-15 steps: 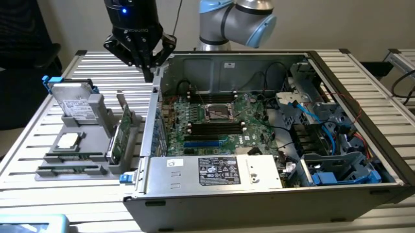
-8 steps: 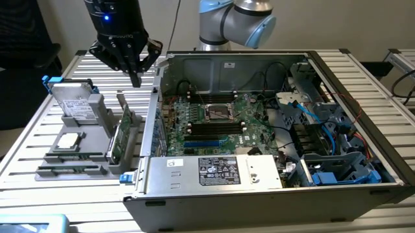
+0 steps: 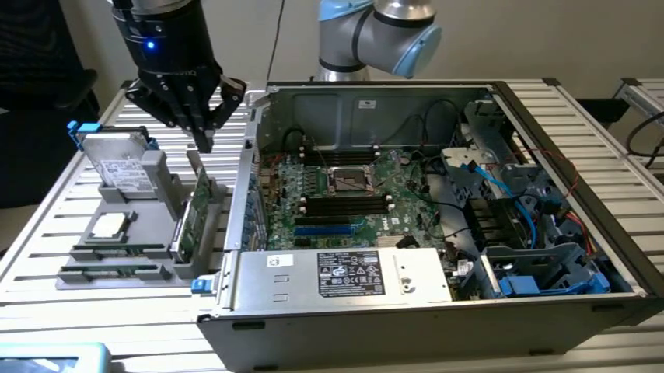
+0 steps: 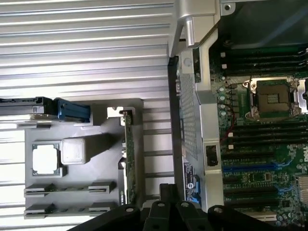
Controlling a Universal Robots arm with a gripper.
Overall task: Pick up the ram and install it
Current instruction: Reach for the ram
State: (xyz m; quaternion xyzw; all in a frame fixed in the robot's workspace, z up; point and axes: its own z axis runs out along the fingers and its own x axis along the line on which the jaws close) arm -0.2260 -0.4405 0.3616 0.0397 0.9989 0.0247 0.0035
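Two ram sticks lie flat in slots at the front of the grey holder: one (image 3: 117,250) (image 4: 70,188) and a second (image 3: 109,272) (image 4: 67,209) just in front of it. Both are long, thin and green. My gripper (image 3: 204,144) (image 4: 168,199) hangs above the holder's edge nearest the case, over the upright green expansion card (image 3: 197,203) (image 4: 128,159). Its fingers are shut to a point with nothing between them. The ram sticks sit well below it, towards the exterior view's left. In the open case, the motherboard's memory slots (image 3: 343,203) (image 4: 262,134) lie beside the processor socket (image 3: 351,180) (image 4: 272,98).
The holder (image 3: 145,167) also carries a hard drive (image 3: 117,159) and a square silver processor (image 3: 109,225) (image 4: 46,159). The case's side wall (image 3: 247,167) (image 4: 190,125) rises right beside the gripper. A power supply (image 3: 343,272), cables and blue drive bays (image 3: 539,272) fill the case.
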